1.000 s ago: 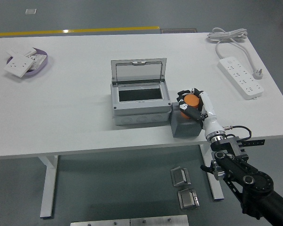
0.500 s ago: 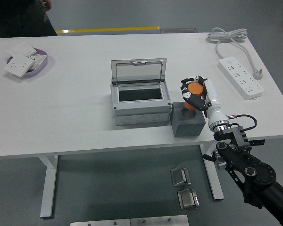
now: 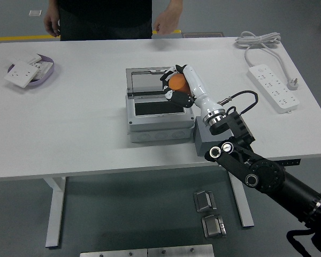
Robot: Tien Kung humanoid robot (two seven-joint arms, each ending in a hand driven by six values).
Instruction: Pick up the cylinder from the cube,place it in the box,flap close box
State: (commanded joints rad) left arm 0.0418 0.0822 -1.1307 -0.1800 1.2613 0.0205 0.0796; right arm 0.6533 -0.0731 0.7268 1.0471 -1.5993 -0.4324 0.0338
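Orange cylinder (image 3: 177,82) in right hand (image 3: 177,85) above open box (image 3: 159,116)

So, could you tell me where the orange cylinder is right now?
In the head view, the orange cylinder is held in the right hand, raised over the open grey box near its upright lid, left of the grey cube.

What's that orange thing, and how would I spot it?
Start at the grey box in the middle of the table, lid open. Just above its opening, the right hand grips a small cylinder. It's the only orange thing there.
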